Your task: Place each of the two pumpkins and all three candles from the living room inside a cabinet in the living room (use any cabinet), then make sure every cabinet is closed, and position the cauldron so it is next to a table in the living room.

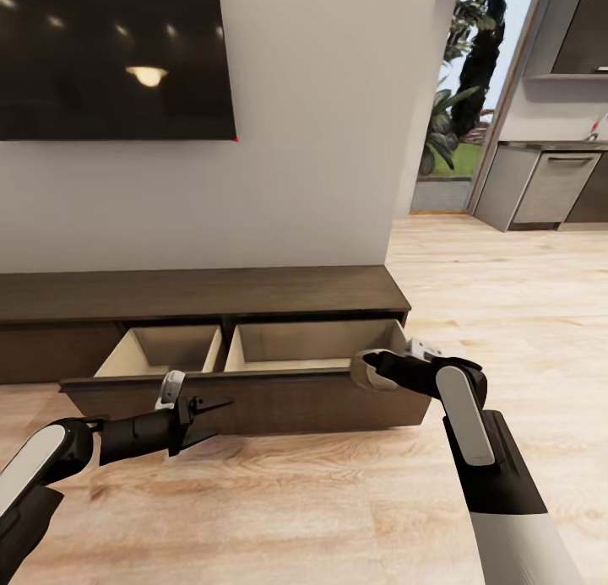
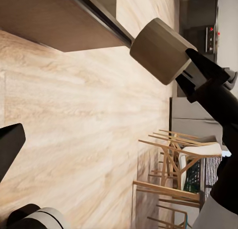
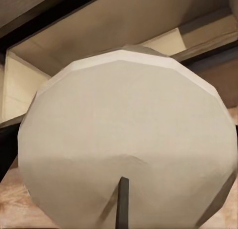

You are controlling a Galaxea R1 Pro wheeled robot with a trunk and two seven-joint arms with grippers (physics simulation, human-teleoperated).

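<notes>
Nearest: left gripper (image 1: 205, 414) hanging low over the pale plank floor (image 1: 295, 501), black fingers spread apart, nothing in them. Right gripper (image 1: 369, 369) clamped around a short stubby pale grey-white cylinder candle (image 1: 365, 371), held right at the front edge of the pulled-out drawer, near its right-hand corner. Same candle (image 2: 159, 51) clear in the left wrist view, pinched between dark fingers (image 2: 201, 70).

Behind that: long low dark-brown wood cabinet (image 1: 203, 291) with flat top, drawer open, two pale beige compartments (image 1: 308, 346) looking empty as far as visible.

Judging by that: first candle about to go in, nothing stored yet. Pumpkins, other candles, closing up and cauldron all left, probably.
</notes>
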